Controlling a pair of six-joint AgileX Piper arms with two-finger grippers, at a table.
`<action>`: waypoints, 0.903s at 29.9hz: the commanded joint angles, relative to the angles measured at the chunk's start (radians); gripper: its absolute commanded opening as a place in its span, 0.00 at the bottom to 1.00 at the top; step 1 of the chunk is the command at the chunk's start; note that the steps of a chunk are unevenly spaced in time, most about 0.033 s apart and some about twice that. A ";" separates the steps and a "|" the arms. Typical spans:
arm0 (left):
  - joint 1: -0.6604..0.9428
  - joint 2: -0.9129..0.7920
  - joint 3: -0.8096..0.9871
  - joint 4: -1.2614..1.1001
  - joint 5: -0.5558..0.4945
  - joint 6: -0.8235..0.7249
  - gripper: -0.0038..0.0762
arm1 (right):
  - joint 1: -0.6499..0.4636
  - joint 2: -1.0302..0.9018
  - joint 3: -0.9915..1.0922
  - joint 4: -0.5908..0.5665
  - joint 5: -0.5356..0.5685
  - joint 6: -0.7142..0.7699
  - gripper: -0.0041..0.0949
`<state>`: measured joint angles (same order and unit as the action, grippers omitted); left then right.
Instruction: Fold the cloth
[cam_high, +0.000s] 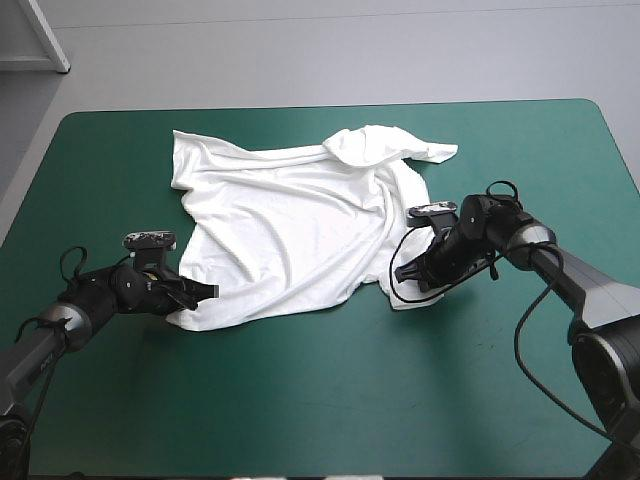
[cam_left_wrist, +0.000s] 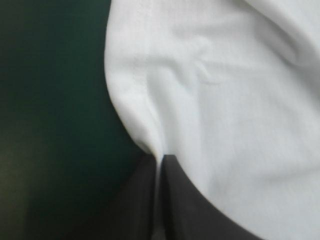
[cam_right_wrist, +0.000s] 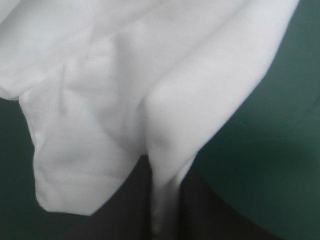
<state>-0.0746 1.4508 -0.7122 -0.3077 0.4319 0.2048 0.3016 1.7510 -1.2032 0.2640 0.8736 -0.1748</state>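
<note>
Teal-green table (cam_high: 320, 400): T-shirt (cam_high: 290, 230) spread rumpled; left end effector (cam_high: 203, 291) and right end effector (cam_high: 401, 272) each pinch it.

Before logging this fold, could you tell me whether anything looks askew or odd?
The T-shirt lies skewed and wrinkled, its far right part bunched over itself. The left tool and right tool each pinch a near corner.

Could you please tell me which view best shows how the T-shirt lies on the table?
The high view: it shows the whole T-shirt, spread but wrinkled, with the left gripper and right gripper at its near corners. Each wrist view shows only a patch of white fabric clamped in that gripper.
</note>
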 joint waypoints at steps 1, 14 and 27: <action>-0.006 -0.019 -0.019 -0.011 0.040 -0.003 0.08 | 0.006 -0.046 -0.015 0.009 -0.012 -0.022 0.03; -0.006 -0.169 -0.391 0.072 0.167 -0.003 0.07 | 0.006 -0.317 -0.268 -0.299 -0.058 0.183 0.03; -0.006 -0.188 -1.213 0.125 0.369 0.027 0.07 | 0.006 -0.406 -0.922 -0.432 0.028 0.165 0.03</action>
<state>-0.0746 1.3005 -1.7500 -0.1733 0.8565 0.2243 0.3078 1.3852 -1.9755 -0.1408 0.9684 0.0180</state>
